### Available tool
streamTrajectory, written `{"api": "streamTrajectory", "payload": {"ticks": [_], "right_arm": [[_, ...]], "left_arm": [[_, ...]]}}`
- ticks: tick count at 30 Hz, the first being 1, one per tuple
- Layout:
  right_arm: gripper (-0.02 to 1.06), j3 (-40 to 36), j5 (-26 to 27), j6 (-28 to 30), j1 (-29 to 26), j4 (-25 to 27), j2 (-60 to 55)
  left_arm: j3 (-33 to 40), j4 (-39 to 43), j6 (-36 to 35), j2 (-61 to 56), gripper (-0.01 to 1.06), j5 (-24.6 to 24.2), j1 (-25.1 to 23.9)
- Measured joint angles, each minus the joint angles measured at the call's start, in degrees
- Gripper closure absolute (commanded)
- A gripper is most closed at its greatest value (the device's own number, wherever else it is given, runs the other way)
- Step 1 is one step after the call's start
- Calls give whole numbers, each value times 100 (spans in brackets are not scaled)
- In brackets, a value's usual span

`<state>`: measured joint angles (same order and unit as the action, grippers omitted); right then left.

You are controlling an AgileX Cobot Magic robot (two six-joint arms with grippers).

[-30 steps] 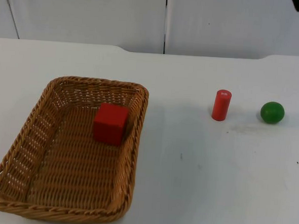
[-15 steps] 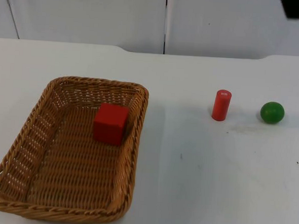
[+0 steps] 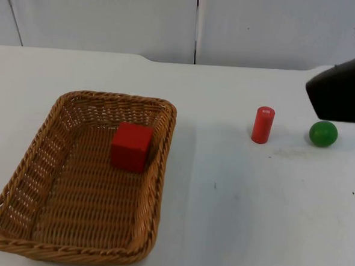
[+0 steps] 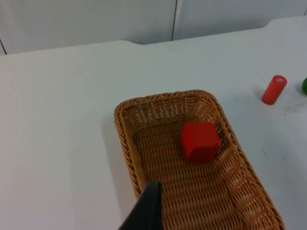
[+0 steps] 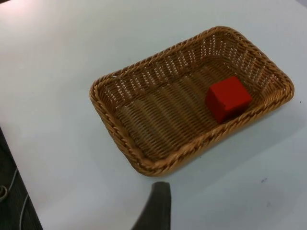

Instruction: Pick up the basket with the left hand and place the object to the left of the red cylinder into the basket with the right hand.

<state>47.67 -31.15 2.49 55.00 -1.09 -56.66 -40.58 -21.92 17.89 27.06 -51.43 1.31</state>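
Basket (image 3: 81,178) of woven wicker rests flat on the white bench (image 3: 232,221) at the near left, and a red cube (image 3: 131,146) already sits inside it, close to its right wall and toward the far end. To the right, well apart from the basket, a red cylinder (image 3: 262,124) stands upright, and a green ball (image 3: 323,133) lies just right of it.

Neither arm touches anything. The right arm's black bulk (image 3: 343,92) hangs above the far right of the bench, over the ball; whether its jaws are parted or closed I cannot tell. The left gripper's black fingertip (image 4: 146,211) shows in the left wrist view, looking down over the basket's near rim; the state of its jaws cannot be told either.

The main risk, as I judge it, is a wrong target. The only thing left of the cylinder is the cube, and it lies in the basket already, so the right arm may instead go for the ball, which sits on the wrong side. A reach toward the ball or across to the cube could also brush the tall, narrow cylinder and topple it. If the left jaws lift the basket by one rim, it may tilt and the cube may slide.
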Motion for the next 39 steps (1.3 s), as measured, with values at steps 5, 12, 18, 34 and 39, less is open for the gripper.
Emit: {"api": "streamTrajectory", "payload": {"ticks": [5,12,18,34,39], "right_arm": [[29,-11,14,-12,0,0,0],[29,-11,41,-12,0,0,0],[29,-11,41,-12,0,0,0],[29,-801,261,-24,0,0,908],[29,-1126,218,-129,0,0,1619]], "left_arm": [[13,45,0,-385,18,-35,0],[13,94,0,-837,18,-310,0],[13,140,-50,-1181,18,-474,29],[13,1162,-766,-2208,18,-723,108],[165,1588,-1114,-2466,18,-843,108]]}}
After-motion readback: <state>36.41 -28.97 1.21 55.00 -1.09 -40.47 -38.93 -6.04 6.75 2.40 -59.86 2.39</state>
